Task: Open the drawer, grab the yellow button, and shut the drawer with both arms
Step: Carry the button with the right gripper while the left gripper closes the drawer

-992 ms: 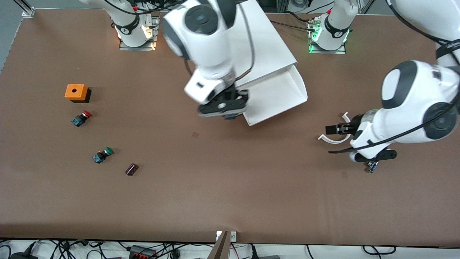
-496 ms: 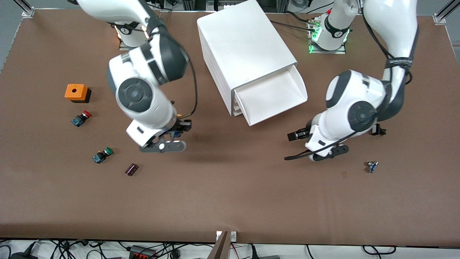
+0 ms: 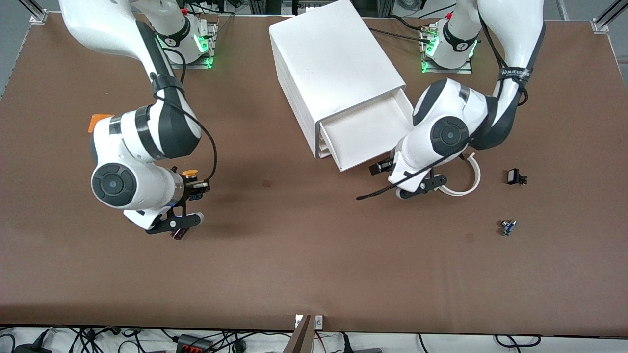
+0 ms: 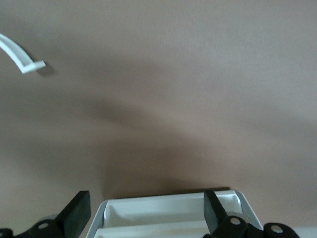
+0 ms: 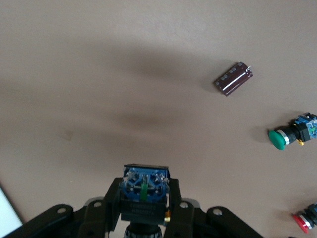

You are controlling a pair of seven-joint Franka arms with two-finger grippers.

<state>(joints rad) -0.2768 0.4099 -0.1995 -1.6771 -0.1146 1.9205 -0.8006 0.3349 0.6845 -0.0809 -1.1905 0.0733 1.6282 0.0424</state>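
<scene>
right gripper (image 3: pixel 194 185) (with button (image 3: pixel 190 173)) now away from drawer (image 3: pixel 365 133)

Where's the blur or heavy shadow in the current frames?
Front view: sharp and evenly lit, soft shadow beside the right hand. Left wrist view: soft overall, broad dark shadow on the table ahead of the drawer. Right wrist view: table objects sharp, held button slightly soft.

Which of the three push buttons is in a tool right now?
The orange-capped button, clamped in the right tool over the table. The green-capped button and the red-capped button lie on the table.
</scene>
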